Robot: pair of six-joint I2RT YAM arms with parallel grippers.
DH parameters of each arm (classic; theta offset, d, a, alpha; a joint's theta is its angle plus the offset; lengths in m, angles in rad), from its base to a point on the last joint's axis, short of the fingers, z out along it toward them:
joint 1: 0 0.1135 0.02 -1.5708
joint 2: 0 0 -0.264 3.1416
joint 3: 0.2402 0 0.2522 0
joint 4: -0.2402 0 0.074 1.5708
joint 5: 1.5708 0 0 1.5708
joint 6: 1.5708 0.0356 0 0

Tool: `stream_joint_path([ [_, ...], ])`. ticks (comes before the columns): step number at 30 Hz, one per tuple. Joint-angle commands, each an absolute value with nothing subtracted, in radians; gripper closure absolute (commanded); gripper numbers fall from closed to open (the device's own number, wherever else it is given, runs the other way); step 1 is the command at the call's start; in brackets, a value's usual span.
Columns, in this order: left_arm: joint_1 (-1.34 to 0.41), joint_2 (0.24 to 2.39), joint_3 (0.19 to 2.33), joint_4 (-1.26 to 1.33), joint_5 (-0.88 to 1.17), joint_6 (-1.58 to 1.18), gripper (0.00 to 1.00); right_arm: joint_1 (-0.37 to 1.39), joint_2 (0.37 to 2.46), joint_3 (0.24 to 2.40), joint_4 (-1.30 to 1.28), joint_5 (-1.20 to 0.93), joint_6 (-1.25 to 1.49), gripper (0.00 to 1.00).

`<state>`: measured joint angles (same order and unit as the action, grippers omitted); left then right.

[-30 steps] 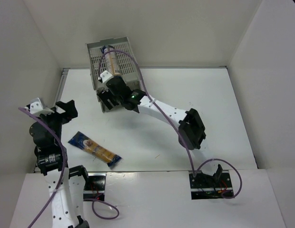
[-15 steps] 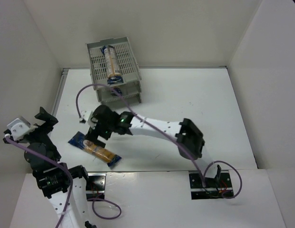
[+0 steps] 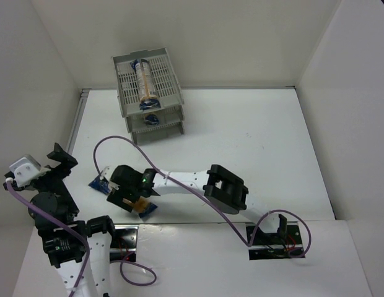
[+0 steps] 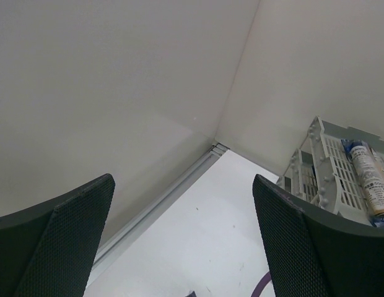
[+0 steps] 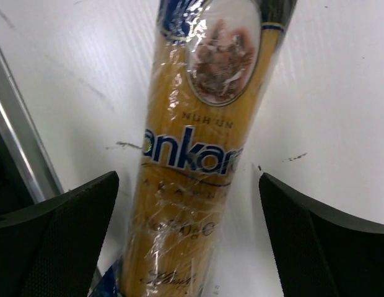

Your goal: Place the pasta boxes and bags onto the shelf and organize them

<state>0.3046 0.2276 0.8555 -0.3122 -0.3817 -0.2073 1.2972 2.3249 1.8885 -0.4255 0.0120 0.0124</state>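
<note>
- Grey shelf [image 3: 150, 99], far left of bench [image 3: 254, 142]: top-tray packet [image 3: 144, 80] lies lengthwise. The left wrist view shows it too.
- Bench packet [image 5: 198, 142]: from overhead, mostly hidden under the right end effector [image 3: 122, 193]. The wrist view shows it between wide-spread fingers, not clamped.
- Left end effector [image 4: 186, 247]: spread wide, holding nothing.

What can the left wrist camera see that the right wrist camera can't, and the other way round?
Only the left wrist view shows the grey shelf with a pasta packet lying on top, and the wall corner. Only the right wrist view shows a second packet lying on the table, close up inside the open right hand. Both show white table and an open hand; the left hand is empty.
</note>
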Motion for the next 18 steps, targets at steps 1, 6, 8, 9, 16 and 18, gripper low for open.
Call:
stream_joint_path([
  [1, 0.299, 0.219, 0.867, -0.305, -0.374, -0.210, 0.01, 1.299, 2.361, 1.859, -0.376, 0.037, 0.057, 0.04],
  [6, 0.299, 0.210, 0.857, -0.305, -0.365, -0.219, 0.01, 1.325, 2.394, 1.848, -0.367, 0.063, 0.026, 0.20],
  [8, 0.299, 0.210, 0.857, -0.305, -0.374, -0.209, 0.01, 1.325, 2.410, 1.848, -0.367, 0.089, 0.017, 0.16],
  [9, 0.290, 0.210, 0.857, -0.296, -0.374, -0.200, 0.01, 1.334, 2.419, 1.848, -0.367, 0.089, 0.017, 0.16],
  [16, 0.290, 0.210, 0.857, -0.296, -0.374, -0.190, 0.01, 1.345, 2.386, 1.830, -0.348, 0.118, 0.018, 1.00],
  [18, 0.290, 0.210, 0.857, -0.296, -0.374, -0.190, 0.01, 1.345, 2.341, 1.821, -0.367, 0.101, -0.008, 1.00],
])
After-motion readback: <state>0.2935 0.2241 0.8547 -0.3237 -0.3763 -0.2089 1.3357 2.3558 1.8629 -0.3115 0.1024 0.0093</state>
